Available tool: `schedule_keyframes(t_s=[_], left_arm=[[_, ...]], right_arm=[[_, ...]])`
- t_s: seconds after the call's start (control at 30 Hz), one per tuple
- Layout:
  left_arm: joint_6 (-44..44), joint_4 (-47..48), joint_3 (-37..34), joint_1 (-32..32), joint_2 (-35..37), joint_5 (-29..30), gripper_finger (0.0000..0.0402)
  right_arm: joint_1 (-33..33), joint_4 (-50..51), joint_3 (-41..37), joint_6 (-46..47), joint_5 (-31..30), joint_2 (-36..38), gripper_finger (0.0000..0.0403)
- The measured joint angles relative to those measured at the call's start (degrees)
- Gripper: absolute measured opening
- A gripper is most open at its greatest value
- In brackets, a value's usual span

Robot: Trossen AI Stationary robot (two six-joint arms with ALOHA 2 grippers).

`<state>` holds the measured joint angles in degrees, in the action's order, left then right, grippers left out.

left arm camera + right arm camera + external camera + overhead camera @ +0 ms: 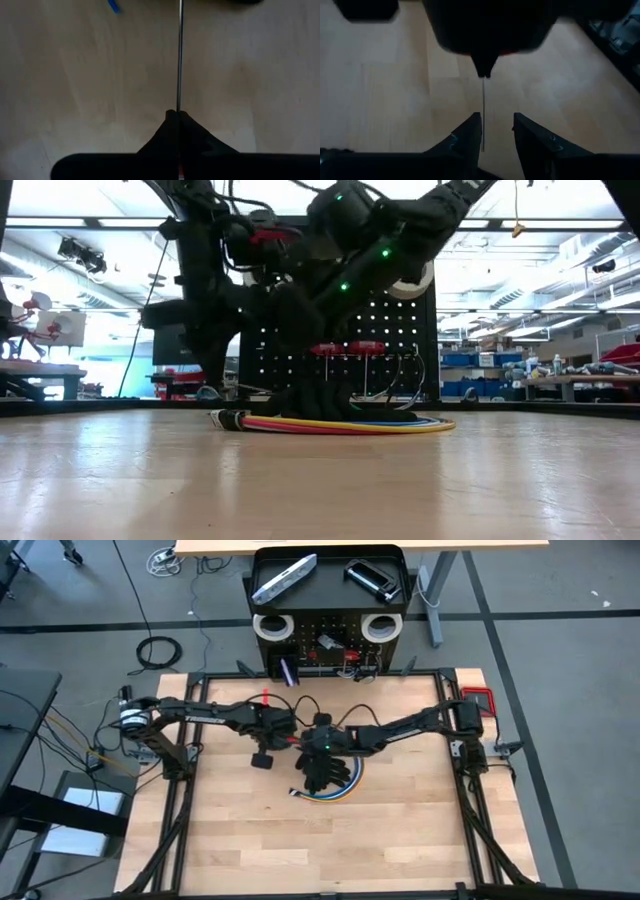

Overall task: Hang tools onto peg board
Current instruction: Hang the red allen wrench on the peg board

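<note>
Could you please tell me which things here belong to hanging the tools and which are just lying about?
Job: peg board; thin-shafted tool in the shut left end effector; open right end effector facing it; tape rolls, flat bar, clamp, purple-handled tool already stored.
Lying about: coloured cable coil on the table; black cable on the floor.

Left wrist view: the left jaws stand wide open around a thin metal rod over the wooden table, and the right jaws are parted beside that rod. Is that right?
Not quite. The left gripper has its jaws shut on the thin metal rod, not wide open; the left wrist view shows them pinched together on it. The rest holds: the wooden table lies beneath, and the right gripper has its jaws parted beside the rod.
</note>
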<state>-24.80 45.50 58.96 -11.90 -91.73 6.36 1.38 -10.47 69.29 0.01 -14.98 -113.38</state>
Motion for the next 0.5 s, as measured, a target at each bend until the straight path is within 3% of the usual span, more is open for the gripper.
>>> schedule_keyframes(t_s=[0.23, 0.5], left_arm=[[1.1, -1.44, 0.04, 0.02, 2.3, 0.26, 0.0], [1.46, -2.38, 0.04, 0.04, 2.35, 0.02, 0.0]], right_arm=[[1.51, 2.53, 2.84, -0.11, 5.33, -2.84, 0.0124], [2.63, 6.2, 2.72, -0.09, 5.66, -3.83, 0.011]])
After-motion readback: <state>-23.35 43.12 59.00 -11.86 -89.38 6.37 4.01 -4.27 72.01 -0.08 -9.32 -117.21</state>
